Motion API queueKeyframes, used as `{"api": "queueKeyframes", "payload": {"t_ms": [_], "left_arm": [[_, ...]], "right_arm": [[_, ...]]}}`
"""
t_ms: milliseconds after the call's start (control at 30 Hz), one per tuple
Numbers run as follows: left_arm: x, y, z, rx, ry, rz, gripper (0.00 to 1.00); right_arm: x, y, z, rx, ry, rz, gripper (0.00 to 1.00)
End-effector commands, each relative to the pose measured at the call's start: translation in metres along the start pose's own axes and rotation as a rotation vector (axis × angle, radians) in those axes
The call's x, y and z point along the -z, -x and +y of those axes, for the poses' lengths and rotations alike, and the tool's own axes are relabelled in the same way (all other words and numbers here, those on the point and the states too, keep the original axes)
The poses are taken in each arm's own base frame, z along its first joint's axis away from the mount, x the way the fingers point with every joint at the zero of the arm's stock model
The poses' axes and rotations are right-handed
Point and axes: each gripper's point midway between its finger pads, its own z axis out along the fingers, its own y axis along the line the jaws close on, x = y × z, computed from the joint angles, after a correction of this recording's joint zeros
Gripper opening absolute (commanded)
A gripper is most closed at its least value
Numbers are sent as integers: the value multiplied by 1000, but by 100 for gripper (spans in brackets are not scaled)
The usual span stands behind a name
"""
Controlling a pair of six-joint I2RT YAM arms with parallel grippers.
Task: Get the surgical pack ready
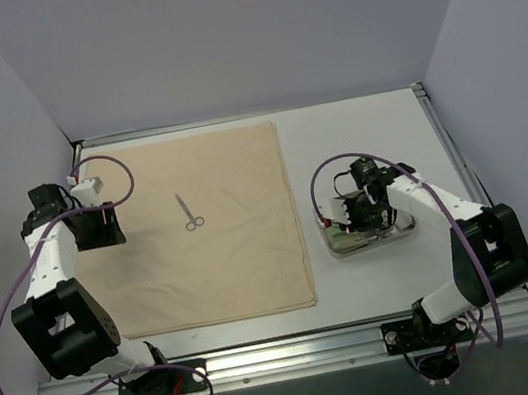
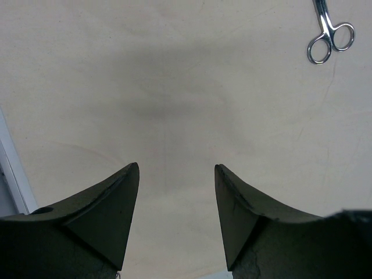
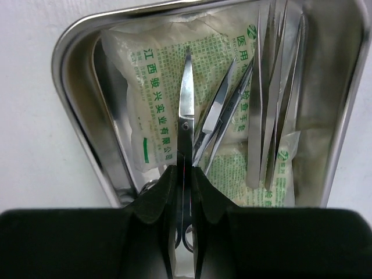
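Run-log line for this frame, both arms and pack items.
left jaws: open, over beige cloth | right jaws: shut on scissor-type instrument in steel tray | on cloth: forceps | in tray: packets, tweezers

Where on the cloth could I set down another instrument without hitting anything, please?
The cloth is bare right of the forceps to its right edge, and across its near half. Its left edge is taken: the open left claw hovers there. Avoid the tray: packets, tweezers and the right claw, shut on scissors, crowd it.
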Motion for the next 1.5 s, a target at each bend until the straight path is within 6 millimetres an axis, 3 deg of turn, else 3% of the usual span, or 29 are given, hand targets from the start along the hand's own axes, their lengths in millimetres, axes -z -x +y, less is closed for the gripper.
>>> {"api": "queueKeyframes", "payload": {"t_ms": [0, 167, 233, 267, 333, 433, 567, 667, 700, 733, 800, 833, 900, 933, 967, 1100, 1133, 1200, 1233, 1267, 1300, 1333, 1367, 1400, 1467], "left_arm": [[6, 27, 1, -19, 0, -71, 64], [8, 26, -5, -27, -15, -67, 64], [8, 25, -6, -34, -13, -59, 64], [7, 24, -9, -39, -15, -53, 64], [6, 24, -12, -46, -17, -47, 64], [4, 25, -23, -75, -26, -40, 64], [2, 34, -48, -151, -59, -34, 64], [3, 48, -77, -296, -94, -56, 64], [2, 52, -95, -404, -117, -61, 64], [1, 55, -101, -465, -107, -61, 64], [0, 65, -119, -643, -120, -79, 65], [-4, 70, -134, -731, -142, -105, 66], [-8, 69, -147, -951, -213, -138, 66], [-10, 72, -154, -1035, -249, -182, 65], [-8, 73, -166, -1106, -309, -246, 65], [-29, 57, -174, -1638, -392, -343, 64], [-32, 48, -174, -1699, -431, -319, 61], [-50, 39, -169, -1826, -501, -253, 50], [-45, 48, -169, -1832, -520, -225, 47], [-64, 43, -166, -1807, -574, -164, 46], [-66, 34, -159, -1789, -618, -73, 46], [-63, 60, -159, -1827, -585, -73, 47], [-82, 49, -154, -1826, -646, 8, 47], [-85, 50, -153, -1843, -664, 42, 47], [-96, 54, -150, -1858, -660, 90, 47]], "right_arm": [[-5, -7, -11, 45, -8, 38, 0], [-14, -24, -12, 24, 0, 82, 2], [-14, -24, -16, 18, -13, 82, 12], [-13, -23, -18, 15, -19, 81, 26], [-10, -22, -22, 12, -30, 82, 41], [-1, -14, -35, 10, -74, 71, 47], [26, 10, -67, -10, -186, 15, 54], [60, 43, -105, -50, -332, -68, 60], [78, 57, -122, -137, -402, -114, 64], [90, 65, -134, -198, -469, -126, 70], [114, 83, -162, -339, -600, -197, 68], [134, 102, -173, -463, -654, -276, 66], [149, 111, -187, -614, -724, -321, 64], [160, 125, -193, -733, -738, -392, 61], [162, 127, -192, -785, -736, -402, 60], [163, 149, -182, -904, -694, -507, 57], [168, 155, -177, -905, -686, -549, 57], [155, 166, -165, -912, -625, -614, 57], [153, 170, -160, -910, -611, -639, 57], [164, 177, -159, -898, -620, -700, 57], [150, 179, -148, -915, -573, -706, 57], [155, 183, -142, -904, -568, -735, 58], [156, 187, -140, -889, -564, -756, 58], [148, 190, -131, -910, -531, -758, 58], [151, 194, -121, -903, -523, -770, 57]]}}
